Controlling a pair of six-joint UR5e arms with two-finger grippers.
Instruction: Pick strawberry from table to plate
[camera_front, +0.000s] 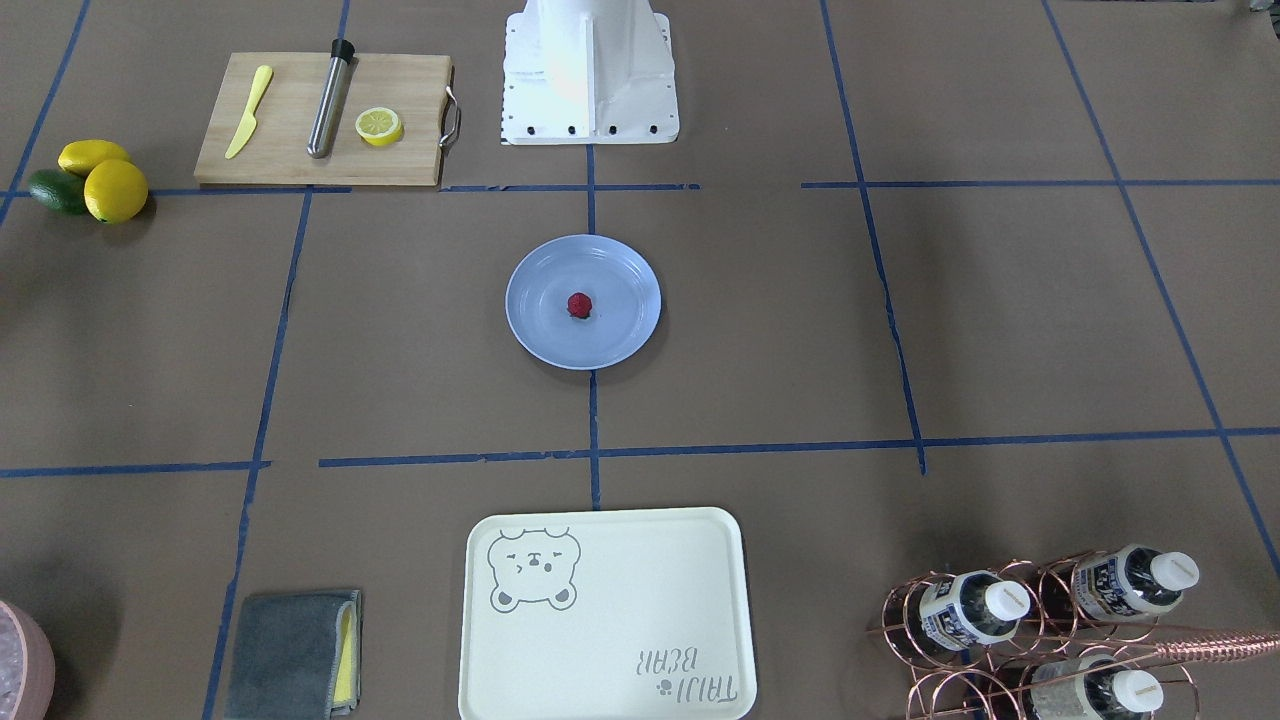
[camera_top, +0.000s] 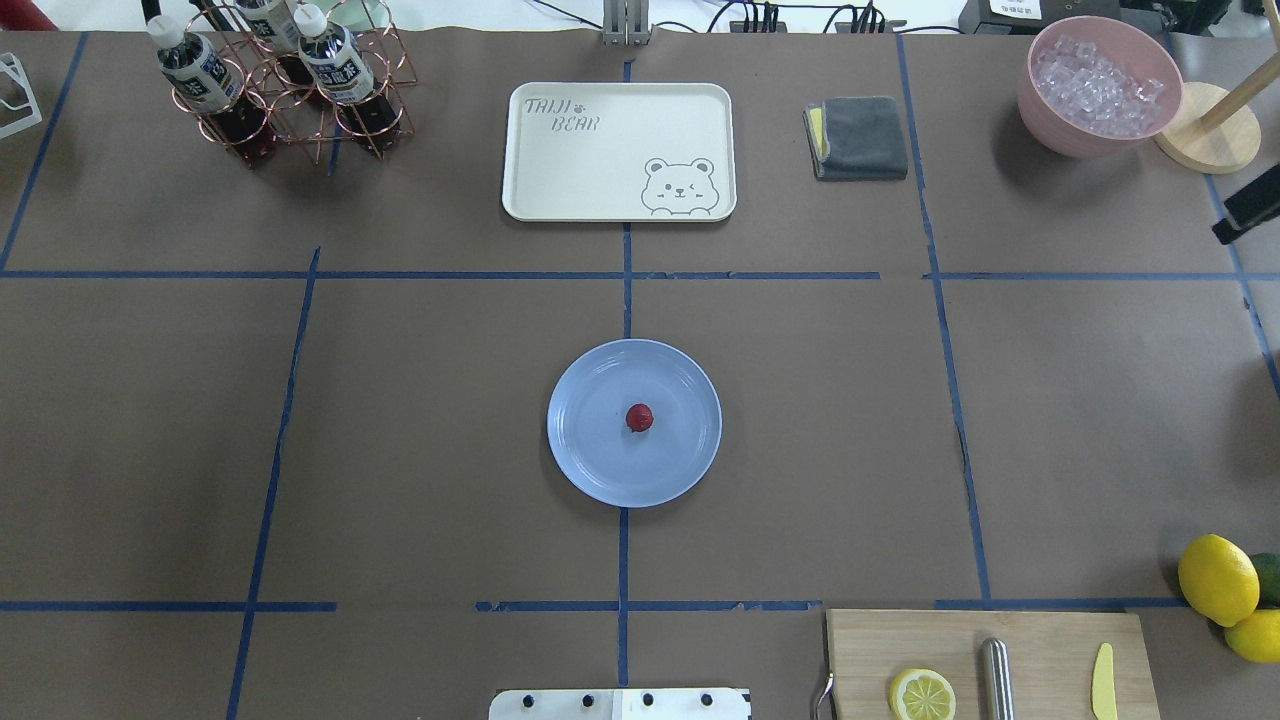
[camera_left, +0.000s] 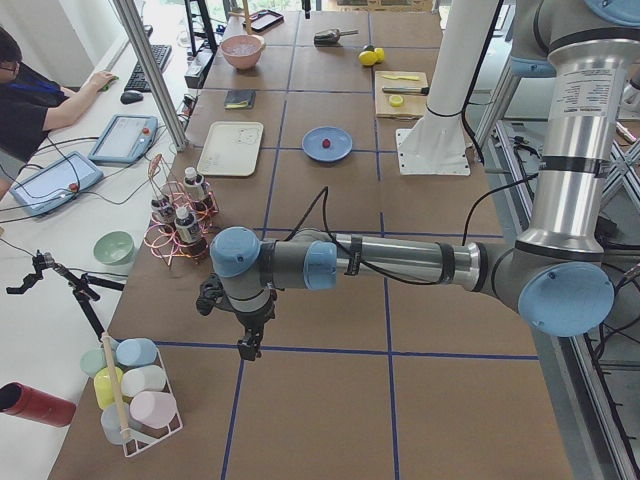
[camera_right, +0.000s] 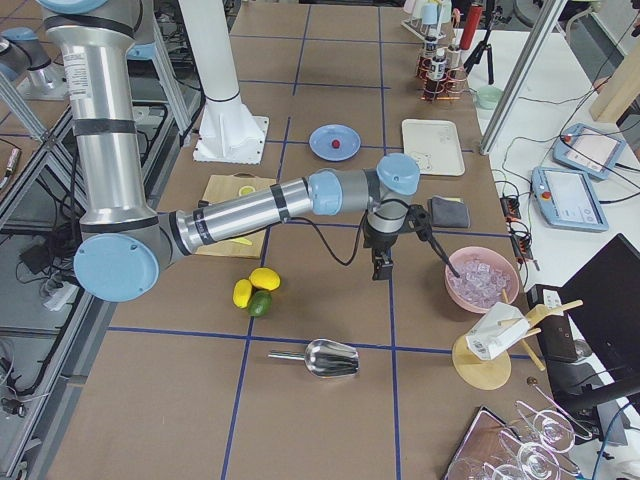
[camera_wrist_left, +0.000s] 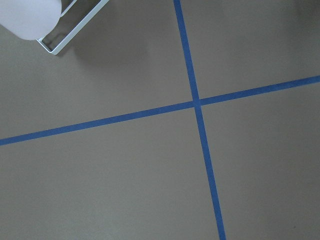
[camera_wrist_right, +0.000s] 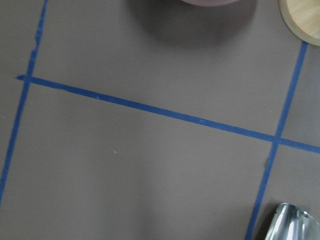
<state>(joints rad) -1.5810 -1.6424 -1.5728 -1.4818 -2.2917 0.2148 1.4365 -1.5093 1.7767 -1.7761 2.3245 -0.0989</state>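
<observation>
Red strawberry (camera_top: 639, 418) on plate (camera_top: 592, 462), tray (camera_top: 590, 170) apparently lettered TAIJI BEAR

The left arm (camera_left: 400, 262) and right arm (camera_right: 240, 212) are gleaming in silver tubing, wearing pale blue joint caps; a black cable (camera_left: 326, 190) is looping off each forearm; the left gripper (camera_left: 246, 349) is looking black; the white pedestal (camera_front: 590, 75) is showing dark bolts.

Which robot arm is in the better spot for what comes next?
Probably right, barely. The strawberry already sits on the plate, and both arms hang far off: the right gripper near the ice bowl, the left gripper beyond the bottle rack.
</observation>
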